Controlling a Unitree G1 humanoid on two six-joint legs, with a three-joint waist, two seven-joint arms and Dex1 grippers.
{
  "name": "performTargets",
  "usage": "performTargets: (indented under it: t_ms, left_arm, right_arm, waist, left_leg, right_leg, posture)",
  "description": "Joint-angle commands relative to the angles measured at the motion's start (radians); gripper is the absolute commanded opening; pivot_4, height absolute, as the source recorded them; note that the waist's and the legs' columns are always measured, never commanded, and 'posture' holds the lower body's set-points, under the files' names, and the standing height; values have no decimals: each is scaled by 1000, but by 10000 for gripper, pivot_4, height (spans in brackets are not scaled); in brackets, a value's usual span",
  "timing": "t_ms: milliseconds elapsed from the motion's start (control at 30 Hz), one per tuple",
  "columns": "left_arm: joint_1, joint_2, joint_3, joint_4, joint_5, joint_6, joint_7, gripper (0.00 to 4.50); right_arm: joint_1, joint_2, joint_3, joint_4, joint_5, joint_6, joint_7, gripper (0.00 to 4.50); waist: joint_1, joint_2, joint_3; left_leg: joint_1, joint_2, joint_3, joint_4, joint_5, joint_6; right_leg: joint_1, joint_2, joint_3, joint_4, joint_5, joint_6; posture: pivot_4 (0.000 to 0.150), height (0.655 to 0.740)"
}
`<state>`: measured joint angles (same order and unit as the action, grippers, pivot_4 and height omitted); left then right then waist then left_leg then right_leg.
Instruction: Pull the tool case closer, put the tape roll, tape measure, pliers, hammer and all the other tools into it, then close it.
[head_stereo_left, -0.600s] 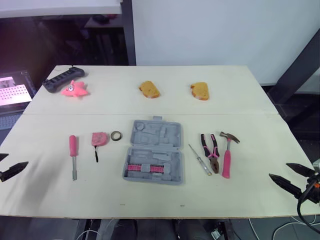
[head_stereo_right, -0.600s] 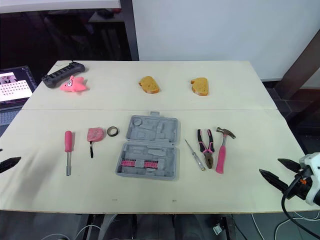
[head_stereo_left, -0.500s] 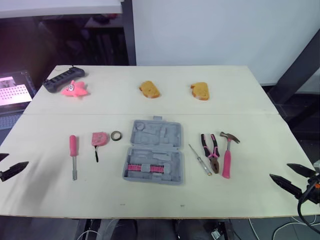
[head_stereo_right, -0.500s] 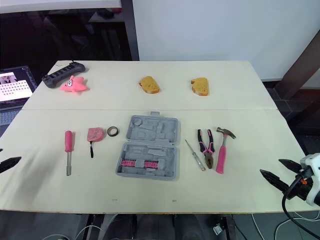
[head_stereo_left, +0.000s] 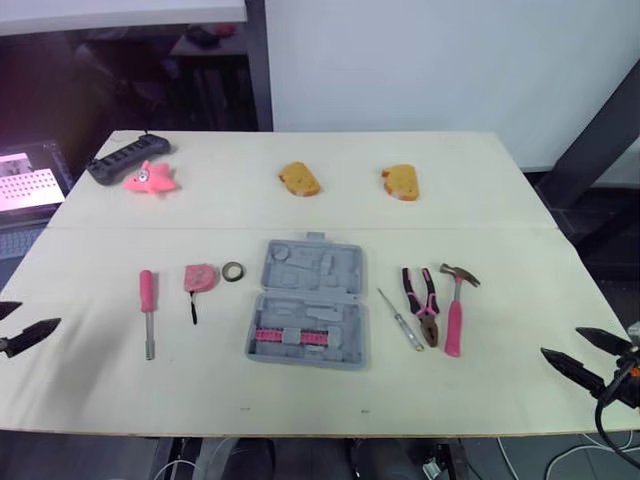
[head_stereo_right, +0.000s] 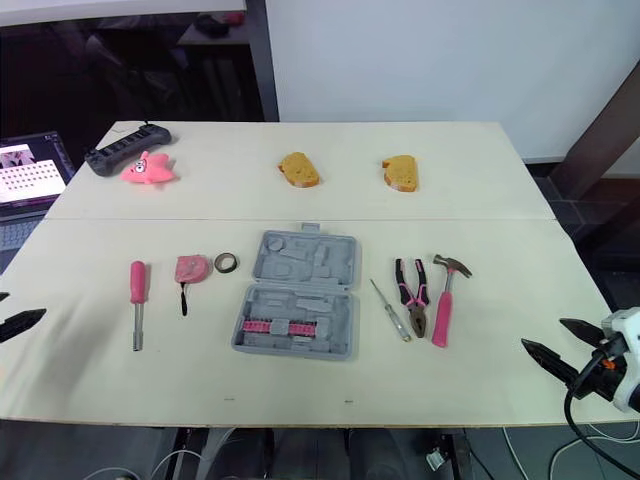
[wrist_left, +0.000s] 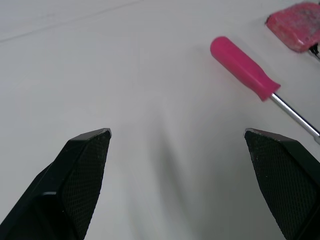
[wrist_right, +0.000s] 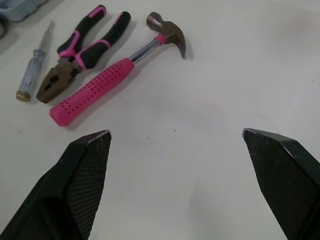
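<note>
Nothing of the task is judged to be done yet. The grey tool case is seen lying open at the centre of the frame, not yet drawn toward the lower edge, and only a pink strip of bits is seen in its nearer half, the other moulded recesses being empty. To its right the pink-handled hammer, the pliers and a slim clear-handled screwdriver are laid side by side, near one another but apart from the case. To its left a pink-handled screwdriver, the pink tape measure and, just beside it, the small tape roll are laid out. The left gripper and the right gripper are held spread wide and empty at the lower left and lower right corners, well apart from every tool. All the pulling, loading and closing is therefore taken to be left. A pale wooden table is used as the surface, with a seam across its middle. At its far side two bread slices, a black power strip and a pink star toy are set. A white wall is seen behind, and a lit screen at the left edge.
</note>
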<state>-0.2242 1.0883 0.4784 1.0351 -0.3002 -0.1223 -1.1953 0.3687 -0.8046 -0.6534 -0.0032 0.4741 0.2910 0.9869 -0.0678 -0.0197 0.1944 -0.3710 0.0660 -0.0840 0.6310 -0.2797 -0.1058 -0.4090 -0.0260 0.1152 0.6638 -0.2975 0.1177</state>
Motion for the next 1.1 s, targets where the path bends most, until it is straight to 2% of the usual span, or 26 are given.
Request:
performTargets:
  t_ms: [33,100,200,267,400,433,733,933,1100]
  left_arm:
    - [-28,-64,-40,-107,-8,41,23,44748]
    - [-34,-120,-66,-187,-15,93,41,44748]
    - [-4,-289,-168,-480,-36,195,90,35976]
    - [7,-361,-223,-636,-51,265,110,25412]
    - [-51,-453,-329,-728,-3,327,176,3663]
    - [-64,-464,-349,-732,6,334,183,0]
    - [-193,-513,-515,-577,157,286,223,0]
    - [-260,-567,-605,-460,248,230,247,0]
    - [-265,-606,-640,-472,267,222,225,0]
  right_arm:
    - [-60,27,46,-142,29,52,-76,45000]
    - [-112,54,88,-219,45,87,-133,45000]
    - [-240,109,282,-345,-10,181,-257,35798]
    - [-288,121,393,-394,-56,222,-297,26311]
    - [-416,147,608,-407,-155,317,-374,4916]
    - [-439,153,646,-410,-168,340,-383,374]
    - [-586,197,911,-338,-365,486,-486,374]
    - [-659,236,989,-232,-442,530,-516,374]
    - [-738,285,1003,-149,-466,556,-521,374]
  waist:
    - [0,1,0]
    - [0,3,-2]
    - [-1,4,-2]
    - [2,4,-2]
    - [11,3,-2]
    - [12,3,-3]
    - [17,3,-3]
    - [27,4,-3]
    - [27,6,-5]
  left_leg:
    - [0,0,0,0,0,0]
    - [1,0,0,1,0,0]
    - [1,0,-1,1,0,0]
    - [0,0,-1,3,0,0]
    - [-2,0,-4,4,0,0]
    - [-2,0,-4,4,0,0]
    - [-2,-1,-4,6,0,0]
    - [-2,-1,-5,7,0,0]
    - [-2,-1,-6,13,-2,3]
  right_leg:
    - [0,0,0,0,0,0]
    - [1,0,0,1,0,0]
    - [1,0,0,2,0,0]
    - [1,0,0,3,1,1]
    - [0,0,-3,3,1,1]
    - [0,0,-3,3,1,0]
    - [1,0,-3,3,1,0]
    - [2,0,-4,3,1,0]
    - [6,-1,-5,3,2,1]
  posture:
    - [1500,7400]
    - [1500,7400]
    - [1500,7400]
    - [1500,7400]
    - [1500,7400]
    - [1500,7400]
    - [1500,7400]
    - [1500,7400]
    - [1500,7400]
